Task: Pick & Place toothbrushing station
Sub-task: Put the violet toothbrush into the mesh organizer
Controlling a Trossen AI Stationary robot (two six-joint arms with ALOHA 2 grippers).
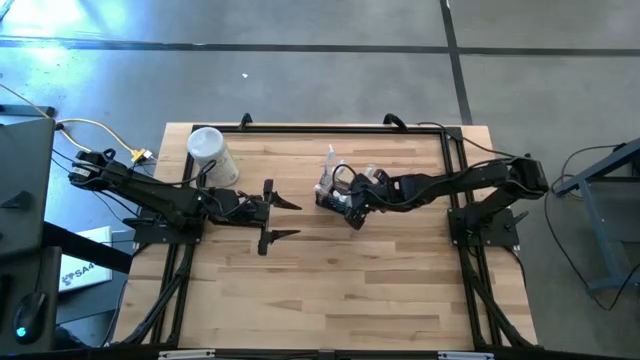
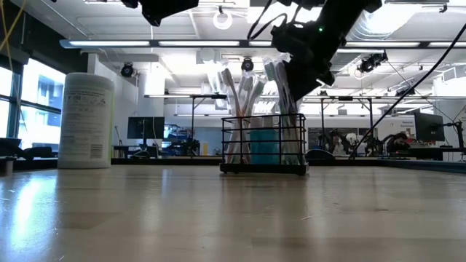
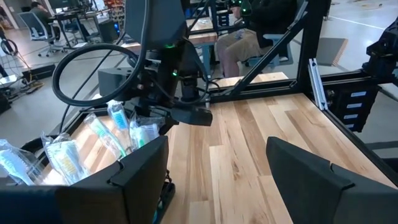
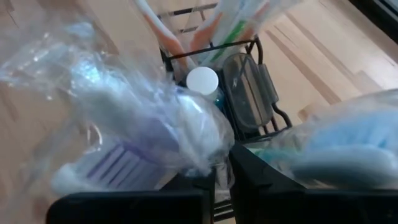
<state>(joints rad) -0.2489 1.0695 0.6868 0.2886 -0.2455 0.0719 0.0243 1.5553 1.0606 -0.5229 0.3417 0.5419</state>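
Toothbrushing station (image 2: 263, 144) beside white container (image 2: 86, 121), label print unreadable.

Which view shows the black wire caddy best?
The low view: the caddy stands whole, side-on, on the table. The high view shows it small, partly under the right pincer; both wrist views crop it.

Ahead of the left gripper (image 1: 281, 219), bare tabletop (image 1: 330, 290) runs to the caddy (image 1: 336, 200), where bagged toothbrushes (image 2: 240, 91) and the right gripper (image 1: 350, 212) crowd its top; a white container (image 1: 213, 156) stands behind-left
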